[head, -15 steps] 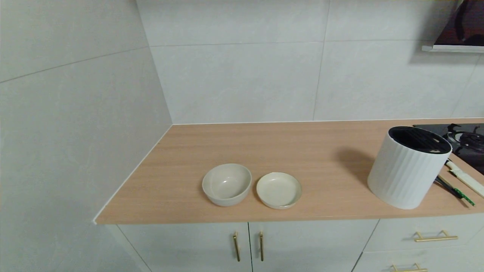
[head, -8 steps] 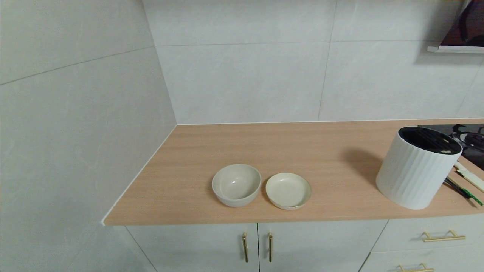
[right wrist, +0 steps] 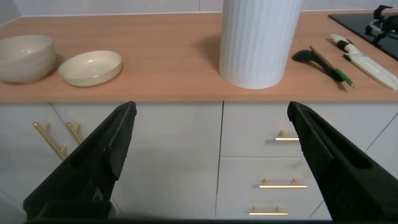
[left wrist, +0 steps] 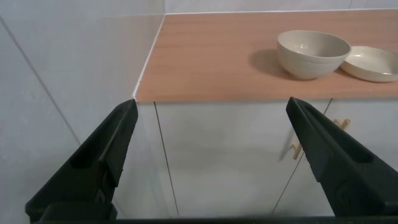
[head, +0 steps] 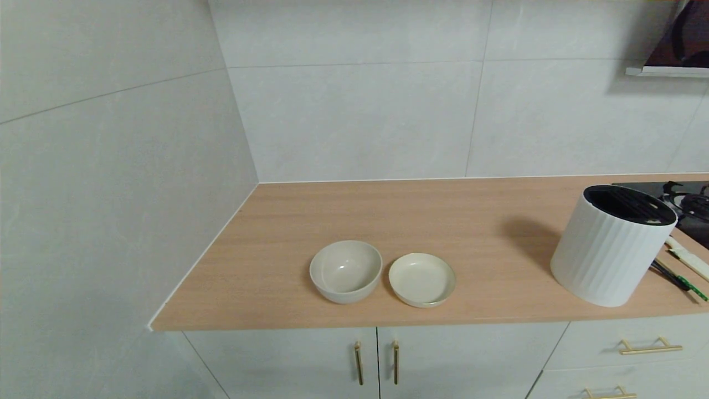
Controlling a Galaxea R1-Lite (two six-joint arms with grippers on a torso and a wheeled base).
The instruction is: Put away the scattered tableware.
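Wooden bench (head: 443,221) against tiled wall. White ribbed canister (head: 606,257) upright at bench's 3 o'clock. Left tool (left wrist: 211,104), right tool (right wrist: 211,106): low before cabinet fronts, fingers wide apart. Bowl (head: 345,270) at 6 o'clock near front edge. Shallow dish (head: 422,279) just beside, at bowl's 3 o'clock. Knife (head: 689,259) and dark green-ended utensil (head: 673,276) at canister's 3 o'clock.

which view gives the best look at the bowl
The head view: the bowl is seen whole from above, inside included, beside the shallow dish. The left wrist view shows it whole but side-on; the right wrist view cuts it at the picture's edge.
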